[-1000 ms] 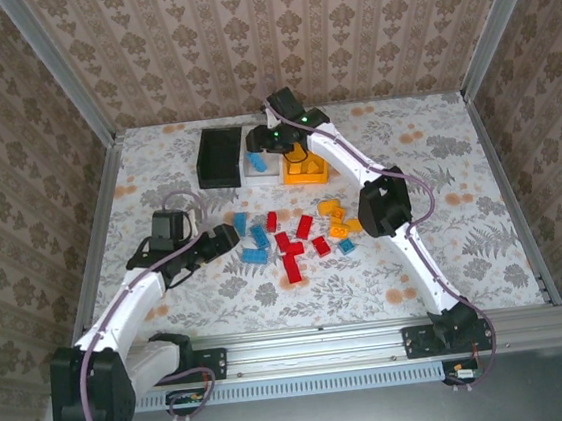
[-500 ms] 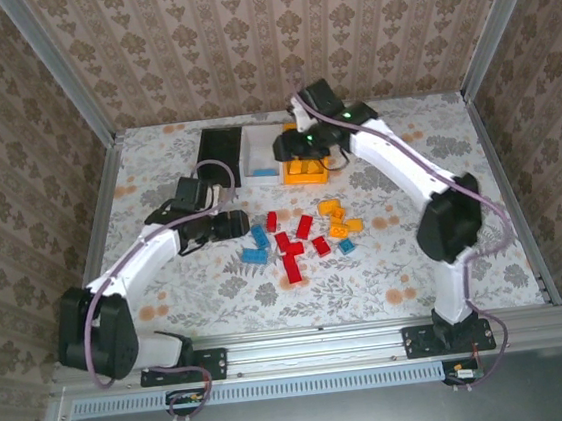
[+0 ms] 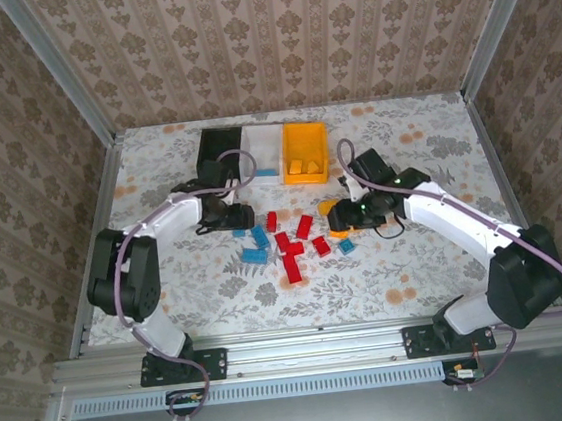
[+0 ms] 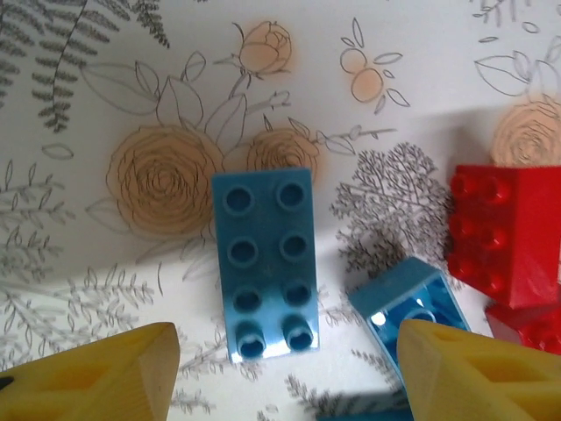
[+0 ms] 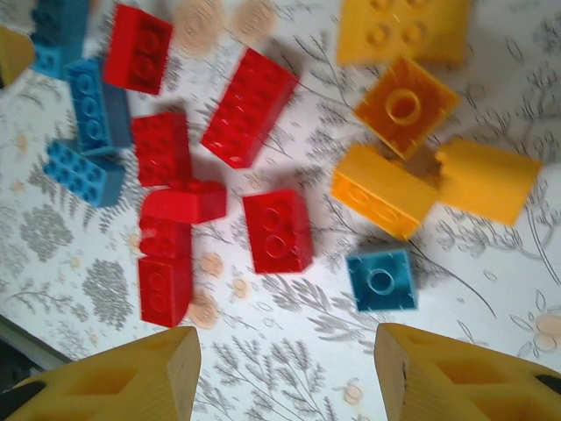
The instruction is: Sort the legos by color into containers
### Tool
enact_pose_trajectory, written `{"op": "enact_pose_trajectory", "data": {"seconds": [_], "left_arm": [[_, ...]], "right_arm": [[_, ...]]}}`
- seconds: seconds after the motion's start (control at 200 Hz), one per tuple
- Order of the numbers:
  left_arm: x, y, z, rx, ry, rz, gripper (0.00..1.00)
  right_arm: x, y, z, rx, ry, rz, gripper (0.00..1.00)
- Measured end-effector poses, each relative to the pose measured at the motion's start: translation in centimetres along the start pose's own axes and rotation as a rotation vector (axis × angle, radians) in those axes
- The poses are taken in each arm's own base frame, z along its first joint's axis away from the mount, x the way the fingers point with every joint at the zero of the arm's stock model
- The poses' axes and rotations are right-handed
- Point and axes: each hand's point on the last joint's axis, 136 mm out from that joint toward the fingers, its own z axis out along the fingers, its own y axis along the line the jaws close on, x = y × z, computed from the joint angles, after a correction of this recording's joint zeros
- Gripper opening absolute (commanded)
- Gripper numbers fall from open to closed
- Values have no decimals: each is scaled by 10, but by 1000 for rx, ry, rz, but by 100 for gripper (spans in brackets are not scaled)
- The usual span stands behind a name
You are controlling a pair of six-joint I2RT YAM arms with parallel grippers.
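The black bin (image 3: pixel 217 155), white bin (image 3: pixel 263 144) and orange bin (image 3: pixel 304 154) stand in a row at the back. The orange bin holds orange bricks. Loose legos lie mid-table: red ones (image 3: pixel 292 255), blue ones (image 3: pixel 257 243), orange ones (image 3: pixel 341 227). My left gripper (image 3: pixel 242 216) hangs open at the pile's left edge, over a blue eight-stud brick (image 4: pixel 266 263), with a tipped blue brick (image 4: pixel 408 303) and a red brick (image 4: pixel 506 230) to its right. My right gripper (image 3: pixel 334 218) is open above the pile, nothing between its fingers. Below it lie a small blue brick (image 5: pixel 380 279), a red brick (image 5: pixel 277 230) and orange bricks (image 5: pixel 384 190).
The table wears a flowered cloth (image 3: pixel 436 254) and is walled by a metal frame and patterned panels. A metal rail (image 3: pixel 315 340) runs along the near edge. Bare cloth lies to the right and front of the pile.
My right arm has swung back from above the bins to the orange bricks in the pile. My left gripper has moved down to the blue bricks.
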Motion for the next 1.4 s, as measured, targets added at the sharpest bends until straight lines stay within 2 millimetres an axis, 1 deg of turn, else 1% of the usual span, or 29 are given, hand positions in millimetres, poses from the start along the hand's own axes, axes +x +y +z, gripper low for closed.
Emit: {"op": "enact_pose_trajectory", "data": {"seconds": [0.065, 0.16, 0.305, 0.4, 0.44, 0.51, 0.585, 0.61, 0.84, 0.905, 0.95, 0.99, 1.035, 1.145, 1.265, 1.335, 1.4], "left_arm": [[-3, 2, 8, -14, 17, 4, 64], [-6, 6, 19, -35, 37, 11, 62], [-7, 10, 32, -53, 63, 20, 56], [-8, 12, 36, -63, 72, 27, 49], [-9, 12, 36, -62, 71, 28, 44], [-12, 13, 37, -62, 69, 27, 30], [-16, 12, 37, -60, 64, 37, 20], [-17, 12, 37, -60, 62, 37, 19], [-14, 11, 33, -54, 76, 39, 18], [-15, 7, 26, -40, 69, 38, 18], [-20, 3, 18, -25, 51, 37, 18], [-29, -2, 8, -8, 23, 38, 18], [-44, -9, -4, 12, -19, 44, 18], [-94, -29, -39, 60, -156, 66, 18], [-144, -45, -74, 89, -285, 92, 18], [-169, -52, -83, 98, -341, 105, 18], [-187, -55, -81, 101, -365, 115, 18]], "right_arm": [[5, -4, 0, 1, -1, 10, 57], [4, -3, -1, -10, -22, 13, 57], [4, -3, 0, -13, -30, 10, 59], [7, -5, 3, -9, -21, 12, 61], [10, -7, 4, -6, -14, 15, 62], [14, -9, 7, -1, -4, 18, 63], [16, -11, 8, 2, 4, 20, 64], [17, -11, 9, 3, 5, 21, 64], [18, -14, 9, 13, 4, 22, 67], [17, -16, 9, 26, 0, 23, 69], [17, -18, 9, 37, -1, 27, 70], [17, -20, 9, 47, -4, 29, 70], [18, -21, 10, 54, -3, 31, 71], [24, -27, 14, 71, 11, 45, 72], [29, -32, 17, 84, 23, 64, 72], [32, -33, 18, 88, 28, 71, 72], [34, -34, 19, 90, 32, 77, 73]]}}
